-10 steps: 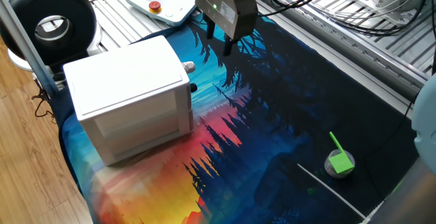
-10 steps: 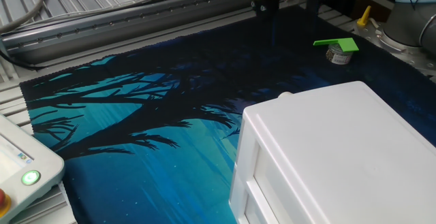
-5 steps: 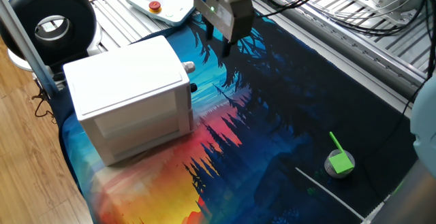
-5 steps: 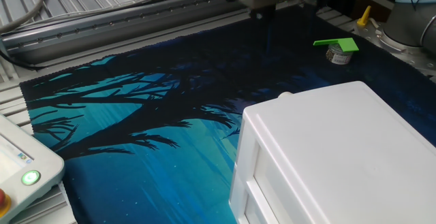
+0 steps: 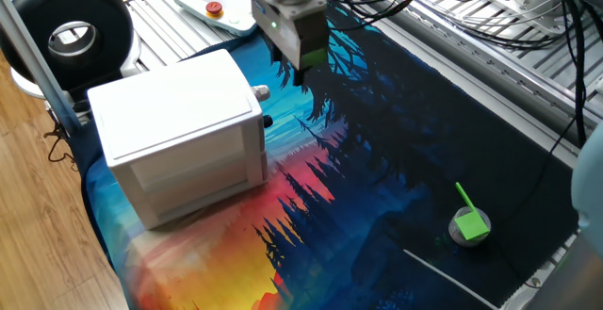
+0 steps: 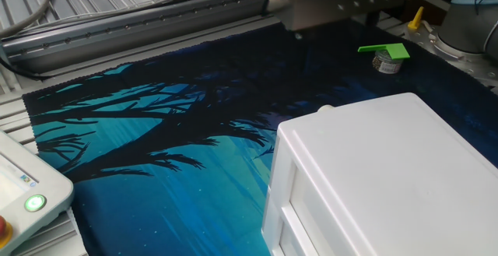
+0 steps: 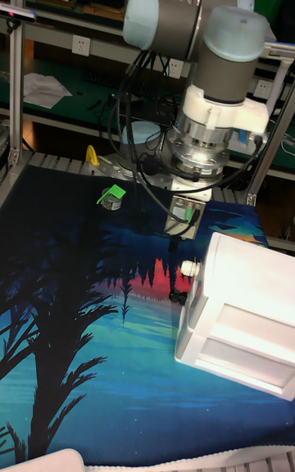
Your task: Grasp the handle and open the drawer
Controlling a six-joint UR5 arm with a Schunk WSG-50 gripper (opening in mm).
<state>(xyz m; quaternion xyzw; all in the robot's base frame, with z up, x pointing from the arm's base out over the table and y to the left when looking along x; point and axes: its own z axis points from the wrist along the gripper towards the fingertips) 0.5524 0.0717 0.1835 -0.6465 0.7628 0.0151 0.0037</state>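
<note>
Beside my smooth matt white plastic box cabinet (image 5: 179,136), its small silvery metal knob (image 5: 260,92) gleams above printed cloth mat (image 5: 377,187).

White drawer (image 5: 247,126), silvery handle (image 5: 260,92) — blue-orange forest-print mat (image 5: 377,187).

Cabinet (image 5: 179,136) on mat (image 5: 377,187), handle (image 5: 260,92) on its side, gripper (image 5: 294,70) seemingly just beyond

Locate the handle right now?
In one fixed view the handle sticks out of the white cabinet's upper right face, above a small black knob, with the gripper just up and right of it, not touching.
</note>
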